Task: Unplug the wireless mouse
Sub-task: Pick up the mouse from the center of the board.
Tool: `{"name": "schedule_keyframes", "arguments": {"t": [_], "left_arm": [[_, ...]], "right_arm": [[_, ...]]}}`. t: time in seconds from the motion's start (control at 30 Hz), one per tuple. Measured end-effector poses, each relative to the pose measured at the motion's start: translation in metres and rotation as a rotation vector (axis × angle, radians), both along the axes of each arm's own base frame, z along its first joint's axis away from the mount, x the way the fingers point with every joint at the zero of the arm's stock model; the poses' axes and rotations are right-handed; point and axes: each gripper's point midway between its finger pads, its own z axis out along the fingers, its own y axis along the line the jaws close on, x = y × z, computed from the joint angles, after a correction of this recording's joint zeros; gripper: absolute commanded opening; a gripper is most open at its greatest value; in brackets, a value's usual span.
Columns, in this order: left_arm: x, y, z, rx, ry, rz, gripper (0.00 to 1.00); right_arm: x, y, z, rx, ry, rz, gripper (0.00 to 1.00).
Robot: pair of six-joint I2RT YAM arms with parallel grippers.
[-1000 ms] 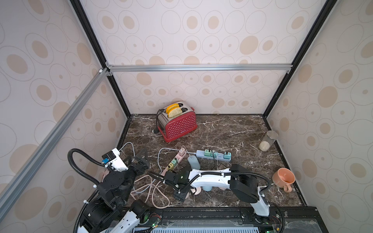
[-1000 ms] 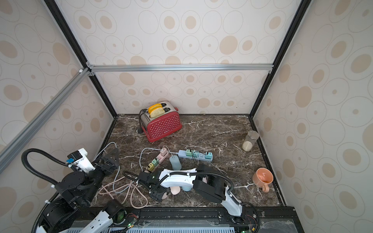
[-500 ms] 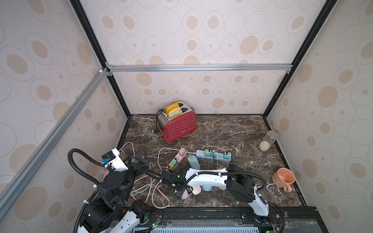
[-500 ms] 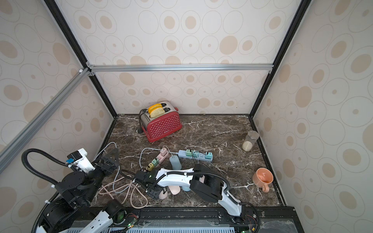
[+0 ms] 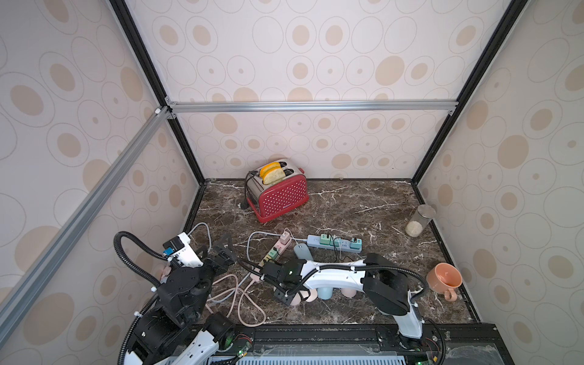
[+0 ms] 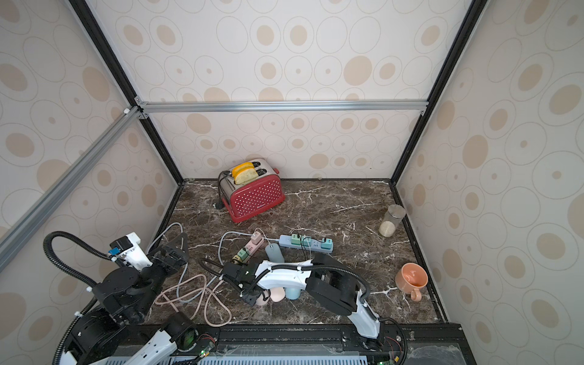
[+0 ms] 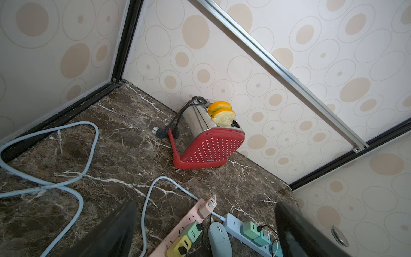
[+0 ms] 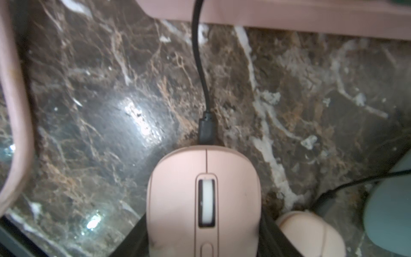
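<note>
A pink wireless mouse [image 8: 204, 200] lies on the marble near the front edge, partly under my right gripper [image 5: 289, 295] in both top views. A black charging plug [image 8: 206, 129] sits in its nose. Its cable runs up to the pink power strip [image 8: 289, 20]. In the right wrist view my right gripper [image 8: 203, 240] has a black finger pressed against each side of the mouse. My left gripper [image 5: 225, 252] hovers open at the left above the cords. In the left wrist view the left gripper [image 7: 204, 231] is empty.
Beside the held mouse lie another pink mouse [image 8: 311, 233] and a teal one [image 8: 389, 211]. A grey-blue mouse [image 5: 302, 251], a blue power strip [image 5: 335, 243], looped cords [image 5: 234, 294], a red toaster [image 5: 279, 196], a jar [image 5: 418, 221] and an orange cup [image 5: 444, 279] share the table.
My right gripper has shifted slightly right over the pink mouse and its jaws have narrowed onto the mouse's sides. The left arm has moved slightly right.
</note>
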Motion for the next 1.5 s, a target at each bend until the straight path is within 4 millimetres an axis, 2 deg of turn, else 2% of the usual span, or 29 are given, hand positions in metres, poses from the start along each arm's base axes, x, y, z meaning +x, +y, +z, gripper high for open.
{"name": "schedule_keyframes", "arguments": {"t": [0.1,0.43,0.63,0.73,0.83,1.03,1.2,1.5], "left_arm": [[0.004,-0.008,-0.012,0.009,0.029,-0.029,0.98],[0.01,-0.034,-0.067,-0.01,0.146,-0.127,0.8],[0.008,-0.051,-0.117,-0.092,0.204,-0.195,0.71],[0.005,-0.059,-0.144,-0.145,0.232,-0.228,0.63],[0.003,-0.067,-0.162,-0.208,0.237,-0.259,0.54],[0.003,-0.082,-0.182,-0.314,0.231,-0.313,0.48],[0.005,-0.094,-0.198,-0.359,0.261,-0.35,0.44],[0.016,-0.111,-0.207,-0.427,0.269,-0.381,0.36]], "right_arm": [[0.0,-0.002,0.0,0.025,-0.01,0.014,0.46],[0.007,-0.006,0.006,0.133,-0.061,0.045,0.44],[0.016,-0.01,0.012,0.199,-0.097,0.039,0.43],[0.019,-0.01,0.016,0.234,-0.119,0.033,0.42],[0.022,-0.007,0.023,0.277,-0.14,0.027,0.42],[0.026,0.001,0.032,0.343,-0.164,0.019,0.41],[0.024,0.0,0.043,0.387,-0.17,0.022,0.4],[0.022,-0.008,0.064,0.444,-0.185,0.021,0.4]]}}
